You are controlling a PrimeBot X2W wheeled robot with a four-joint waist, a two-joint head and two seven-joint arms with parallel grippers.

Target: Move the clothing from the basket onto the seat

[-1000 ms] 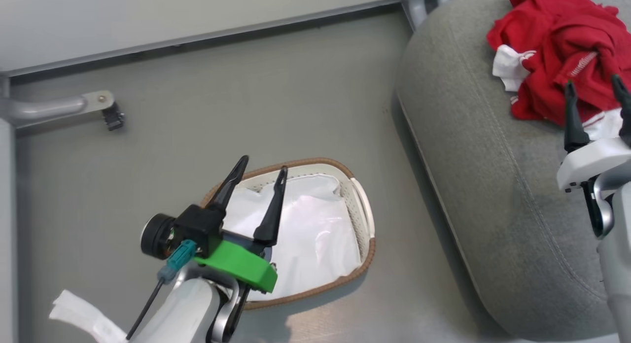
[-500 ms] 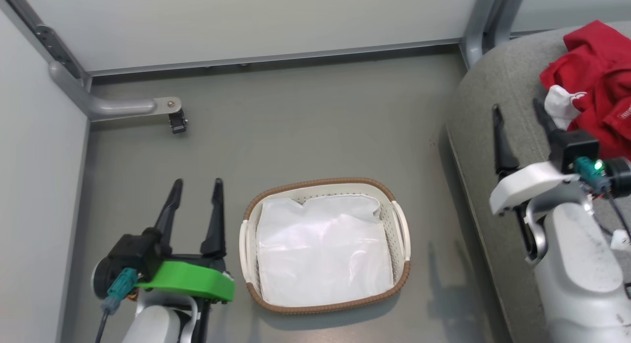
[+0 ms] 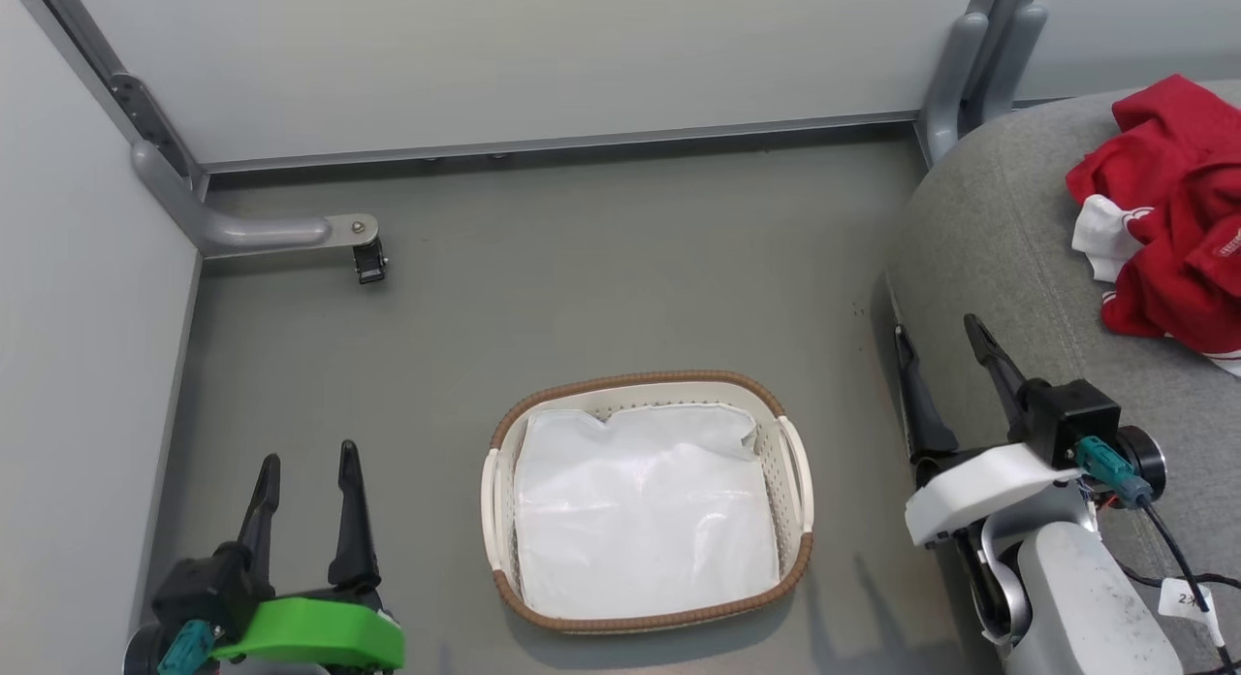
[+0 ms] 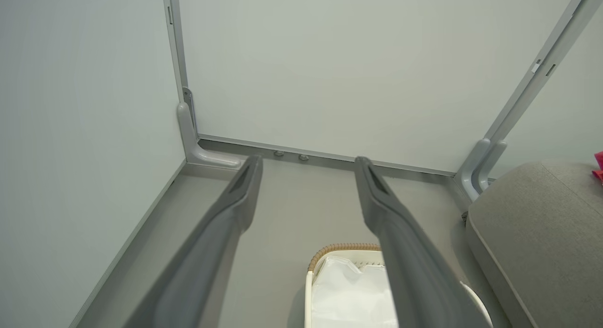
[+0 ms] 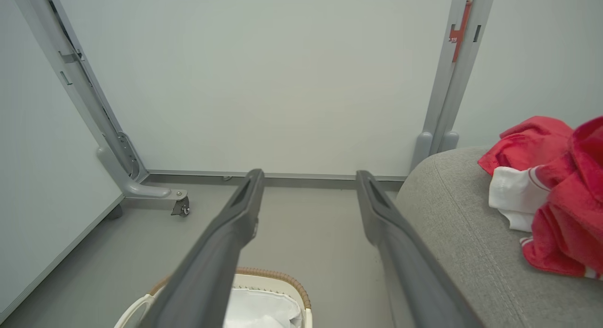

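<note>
The red clothing [image 3: 1178, 219] with white trim lies heaped on the grey seat [image 3: 1008, 268] at the right, also seen as the clothing [image 5: 556, 196] on the seat [image 5: 471, 252] in the right wrist view. On the floor stands the cream basket [image 3: 795, 462] with its brown rim; inside it I see the flat white lining sheet [image 3: 645, 515]. My left gripper [image 3: 305, 457] is open at the lower left, left of the basket. My right gripper [image 3: 938, 331] is open over the seat's left edge, below and left of the clothing. Nothing sits between either pair of fingers.
Pale partition walls close the back and left. A grey bracket foot with a black caster [image 3: 368, 263] stands at the far left of the floor. A grey post [image 3: 955, 83] rises behind the seat. Grey floor [image 3: 582, 287] spreads around the basket.
The head camera has swung, shifting the whole picture. Both grippers have drawn back toward the bottom of the view; the right one has come away from the clothing. Both stayed open.
</note>
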